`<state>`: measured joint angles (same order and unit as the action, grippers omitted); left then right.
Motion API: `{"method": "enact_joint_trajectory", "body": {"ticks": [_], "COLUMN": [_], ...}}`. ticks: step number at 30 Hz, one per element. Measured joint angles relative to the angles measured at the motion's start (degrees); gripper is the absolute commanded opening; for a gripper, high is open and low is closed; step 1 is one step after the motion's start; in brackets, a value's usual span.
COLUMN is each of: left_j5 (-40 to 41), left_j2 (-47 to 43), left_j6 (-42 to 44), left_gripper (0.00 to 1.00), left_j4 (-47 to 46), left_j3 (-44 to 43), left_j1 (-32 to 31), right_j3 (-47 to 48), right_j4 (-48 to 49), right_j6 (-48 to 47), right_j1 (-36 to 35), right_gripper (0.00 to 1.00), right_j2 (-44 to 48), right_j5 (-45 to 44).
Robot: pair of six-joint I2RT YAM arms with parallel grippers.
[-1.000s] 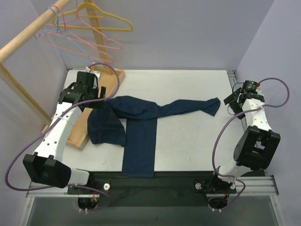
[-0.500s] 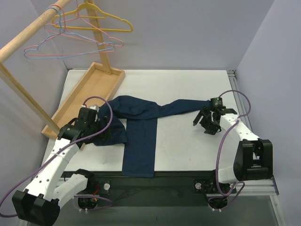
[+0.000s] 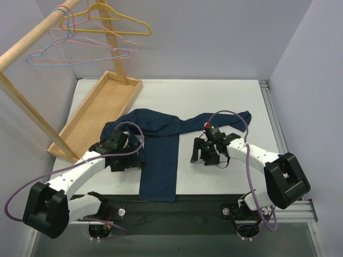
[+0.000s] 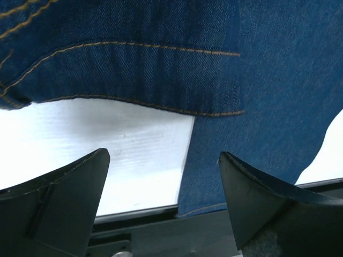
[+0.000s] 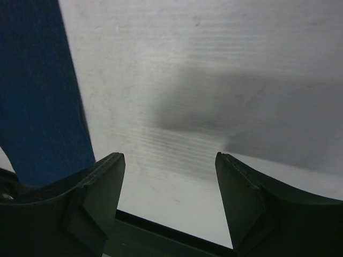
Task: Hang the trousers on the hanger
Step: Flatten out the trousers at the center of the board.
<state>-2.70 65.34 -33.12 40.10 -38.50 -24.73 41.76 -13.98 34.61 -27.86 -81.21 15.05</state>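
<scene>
1. The trousers (image 3: 158,126) lie flat on the table (image 3: 214,93), one leg running to the near edge and the other stretched out to the right
2. The hanger (image 3: 80,60), the light-blue one, hangs on the wooden rail (image 3: 32,40) at the far left, well apart from the cloth and crowded by the pink hangers (image 3: 107,45) and a yellow hanger (image 3: 123,33)
3. The left gripper (image 4: 163,155) hovers low over the waist end, jaws spread wide and empty, with a stitched seam just ahead of its fingers (image 4: 64,193)
4. The right gripper (image 5: 169,156) is also released and holds nothing; it sits over bare table just beside the near leg
5. Risk: the left pincer may nip only the top layer of denim, so the heavy cloth would sag or slide free on lifting
6. Risk: the right pincer, being beside the leg rather than over it, may clench on nothing
7. Risk: the wires on the rail overlap, so a reach for the blue one may catch a pink neighbour or drag several off together
8. Risk: the left arm's purple cable (image 3: 136,131) loops over the trousers and could snag the fabric
</scene>
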Motion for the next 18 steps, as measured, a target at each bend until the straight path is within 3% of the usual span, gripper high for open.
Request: {"method": "enact_joint_trajectory", "body": {"ticks": [15, 18], "left_j5": [-4.3, -4.5], "left_j2": [7.1, 9.5], "left_j6": [-5.2, -6.0], "left_gripper": [0.95, 0.81], "left_j4": [-16.2, -17.8], "left_j3": [2.9, 2.5], "left_j1": [0.0, 0.0], "right_j3": [6.8, 7.8], "right_j4": [1.5, 1.6], "right_j6": [-2.9, -3.9], "right_j1": [-13.9, -15.8], "right_gripper": [0.68, 0.68], "right_j2": [-7.1, -7.8], "right_j5": [2.7, 3.5]}}
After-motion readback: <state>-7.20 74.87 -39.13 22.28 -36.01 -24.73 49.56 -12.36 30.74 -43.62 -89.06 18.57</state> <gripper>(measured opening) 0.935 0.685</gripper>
